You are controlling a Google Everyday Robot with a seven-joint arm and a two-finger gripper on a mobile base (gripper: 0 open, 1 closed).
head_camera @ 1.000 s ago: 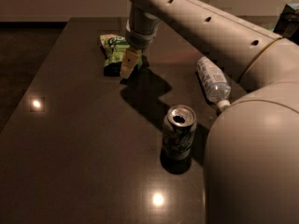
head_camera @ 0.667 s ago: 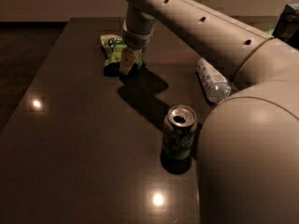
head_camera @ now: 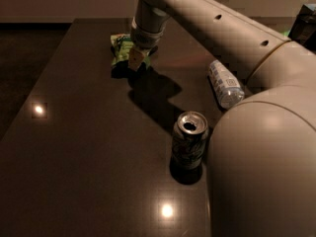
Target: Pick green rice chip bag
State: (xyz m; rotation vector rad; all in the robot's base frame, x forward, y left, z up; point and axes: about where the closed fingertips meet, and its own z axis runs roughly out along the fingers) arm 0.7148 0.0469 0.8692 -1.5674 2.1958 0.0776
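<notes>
The green rice chip bag [head_camera: 120, 48] lies crinkled on the dark table [head_camera: 74, 147] at the far left-centre, light green with a darker band. My gripper [head_camera: 136, 60] hangs from the beige arm directly over the bag's right edge, its yellowish fingertips down at the bag. The arm's wrist hides the right part of the bag.
An open green-and-silver soda can [head_camera: 189, 140] stands upright near the table's middle front. A clear plastic bottle [head_camera: 224, 83] lies on its side to the right. My arm's large beige body [head_camera: 266, 172] fills the lower right. A dark box [head_camera: 303, 26] sits at the far right.
The gripper has closed, still over its right edge. The can and bottle have not moved.
</notes>
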